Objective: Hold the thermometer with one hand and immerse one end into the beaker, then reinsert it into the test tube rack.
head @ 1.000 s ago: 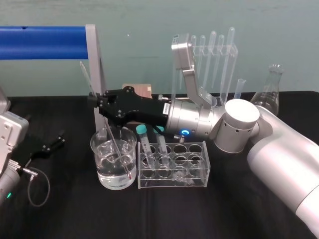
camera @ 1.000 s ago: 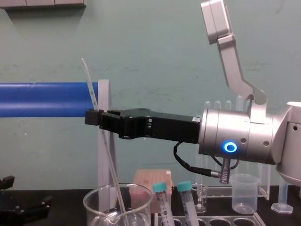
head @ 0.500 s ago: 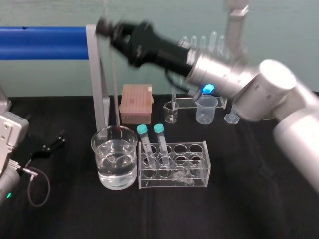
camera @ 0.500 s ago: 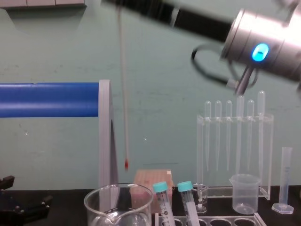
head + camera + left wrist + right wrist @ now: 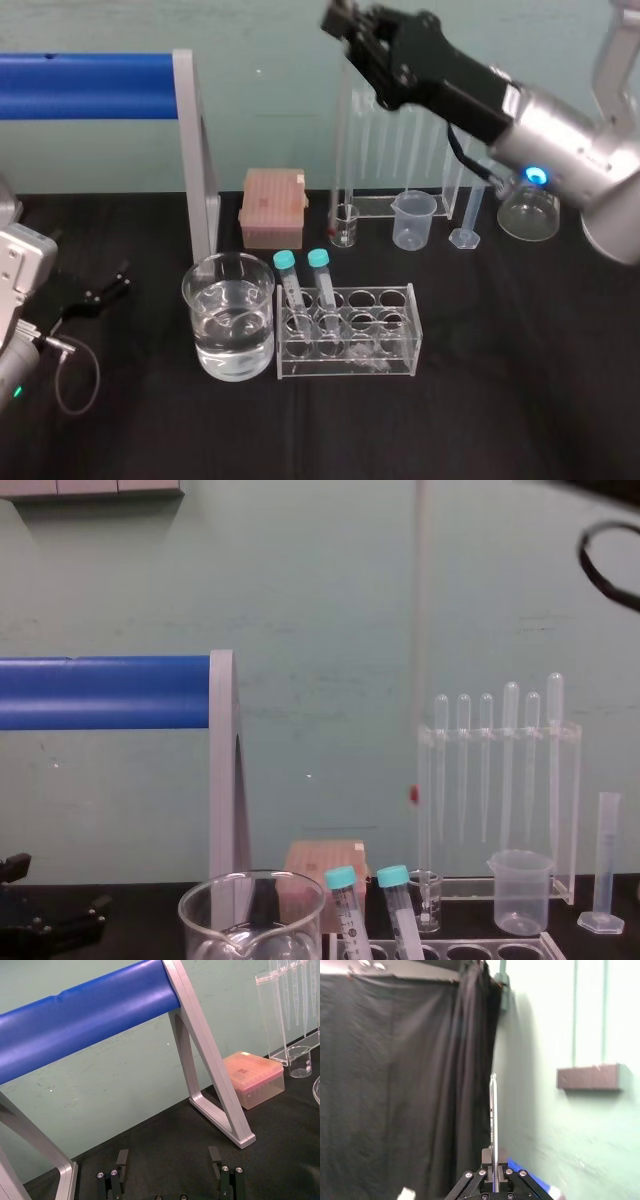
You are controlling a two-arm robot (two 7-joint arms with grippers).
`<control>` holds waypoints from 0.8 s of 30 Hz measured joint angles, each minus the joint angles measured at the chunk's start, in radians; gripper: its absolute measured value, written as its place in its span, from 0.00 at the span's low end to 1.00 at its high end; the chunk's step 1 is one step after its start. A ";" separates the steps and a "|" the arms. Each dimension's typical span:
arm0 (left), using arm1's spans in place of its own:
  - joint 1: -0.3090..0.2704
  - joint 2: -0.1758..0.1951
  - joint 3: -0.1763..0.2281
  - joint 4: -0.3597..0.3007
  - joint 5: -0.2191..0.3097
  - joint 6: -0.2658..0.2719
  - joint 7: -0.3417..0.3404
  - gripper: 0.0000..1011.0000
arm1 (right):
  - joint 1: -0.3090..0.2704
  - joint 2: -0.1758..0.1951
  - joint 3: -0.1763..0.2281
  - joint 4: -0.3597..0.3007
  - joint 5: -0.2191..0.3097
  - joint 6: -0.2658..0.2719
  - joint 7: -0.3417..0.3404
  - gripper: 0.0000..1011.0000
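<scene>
Right claw clamps upright thermometer, hanging clear of beaker (top cropped, chest view).

On the bench, the beaker stands just left of the test tube rack. The thermometer hangs upright above the rack, clear of the bench.

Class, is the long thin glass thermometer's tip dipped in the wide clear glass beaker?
No; the thermometer hangs in the air, off to the beaker's right.
</scene>
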 joint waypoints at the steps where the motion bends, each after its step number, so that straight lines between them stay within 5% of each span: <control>1: 0.000 0.000 0.000 0.000 0.000 0.000 0.000 1.00 | -0.023 0.016 0.003 -0.010 -0.003 -0.001 -0.012 0.06; 11: 0.000 0.000 0.000 0.000 0.000 0.000 0.000 1.00 | -0.134 0.056 0.003 -0.025 -0.043 -0.044 -0.037 0.06; 24: 0.000 0.000 0.000 0.000 0.000 0.000 0.000 1.00 | -0.155 0.033 -0.016 0.036 -0.102 -0.056 -0.039 0.06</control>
